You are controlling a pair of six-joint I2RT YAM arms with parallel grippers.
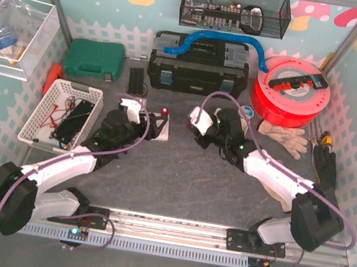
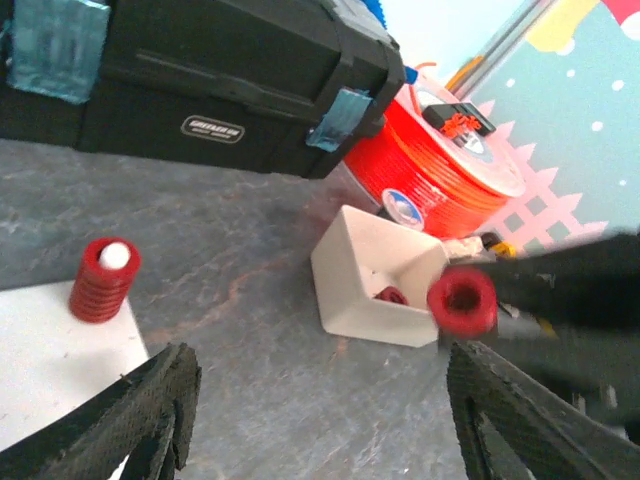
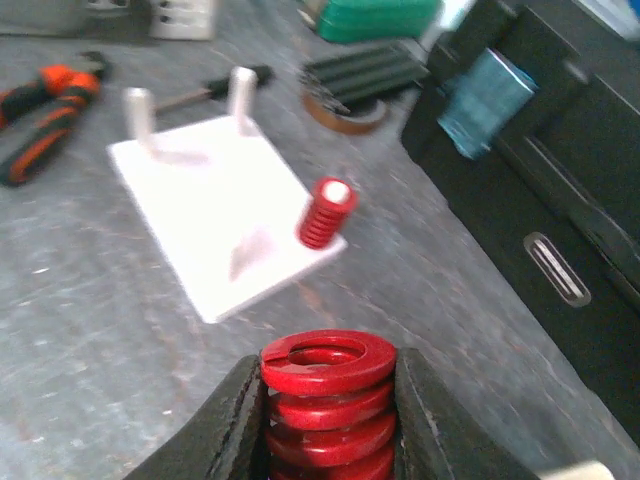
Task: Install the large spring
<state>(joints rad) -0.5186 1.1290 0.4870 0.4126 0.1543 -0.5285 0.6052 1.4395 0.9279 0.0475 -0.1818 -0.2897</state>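
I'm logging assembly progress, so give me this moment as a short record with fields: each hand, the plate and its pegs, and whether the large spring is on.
right hand: shut on the large spring, held clear of the plate
left hand: open, empty, by the plate's corner
white plate: flat on the table
pegs: one carries a red spring; two seen bare
large spring installed: not yet
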